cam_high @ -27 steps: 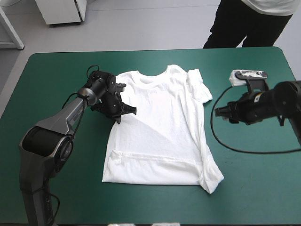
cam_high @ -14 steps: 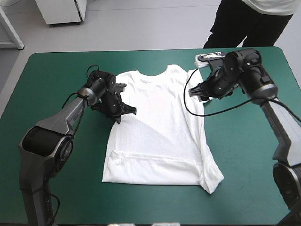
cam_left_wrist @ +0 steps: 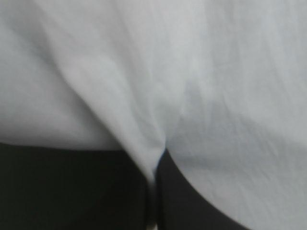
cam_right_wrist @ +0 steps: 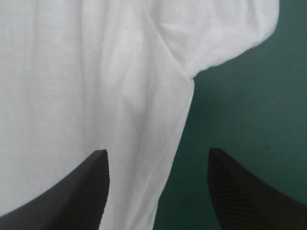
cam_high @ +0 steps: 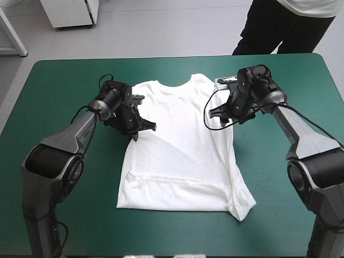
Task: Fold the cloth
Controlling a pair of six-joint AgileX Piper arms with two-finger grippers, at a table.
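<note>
The T-shirt (cam_high: 180,156) lies spread flat at the middle of the teal-green worktop (cam_high: 54,86), collar toward the far edge, hem toward the near edge, so its long axis runs far to near; the left claw (cam_high: 141,128) sits at the shirt's left side below the shoulder, pressed together and pinching a ridge of white cloth; the right claw (cam_high: 215,113) hangs spread over the opposite side, mirroring it; in its wrist view the shirt's right side edge runs between the two black fingers, just under the right sleeve (cam_right_wrist: 216,33), one finger over cloth, one over bare cover; the next move likely needs only a short drop and a squeeze on that edge.
</note>
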